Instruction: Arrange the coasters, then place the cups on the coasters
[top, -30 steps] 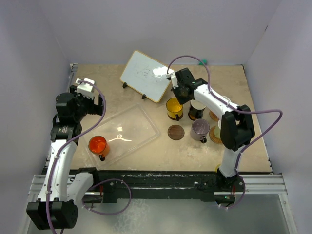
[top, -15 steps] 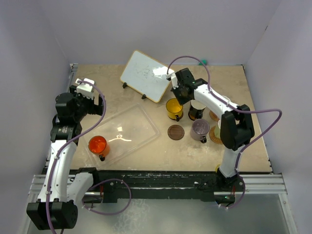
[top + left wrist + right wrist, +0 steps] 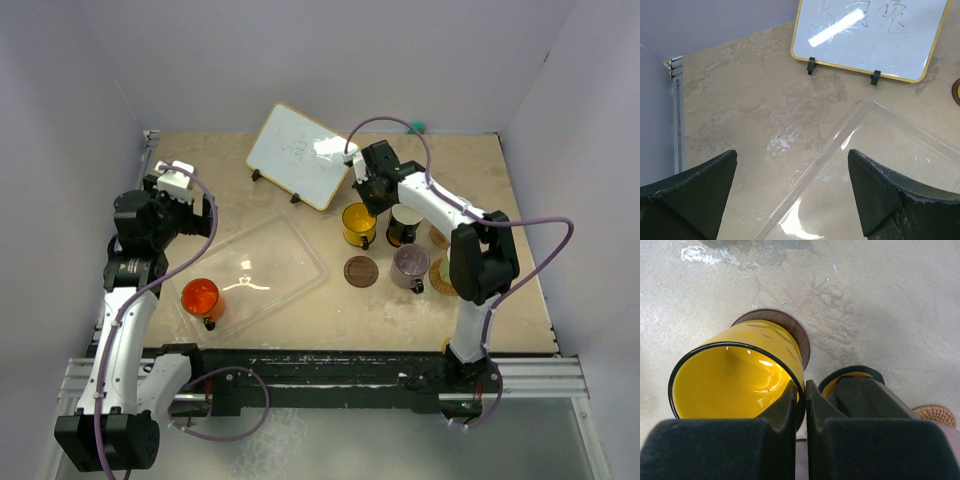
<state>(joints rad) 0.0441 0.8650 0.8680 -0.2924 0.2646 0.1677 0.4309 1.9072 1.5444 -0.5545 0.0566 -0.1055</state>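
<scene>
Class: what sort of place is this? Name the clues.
Likely a robotics lab bench: two robot arms bolted to a walled-in table, with a whiteboard and a yellow mug as props.

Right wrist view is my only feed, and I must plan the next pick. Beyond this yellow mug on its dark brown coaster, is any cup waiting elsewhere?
Observer: Yes, an orange-red mug stands in the clear plastic tray, at its near left end.
Operator: Is the left gripper on it?
Observer: No. The left gripper hangs open and empty behind the tray's left end, clear of that mug.
Operator: Any free coaster?
Observer: A bare dark brown round coaster lies on the near side of the yellow mug.
</scene>
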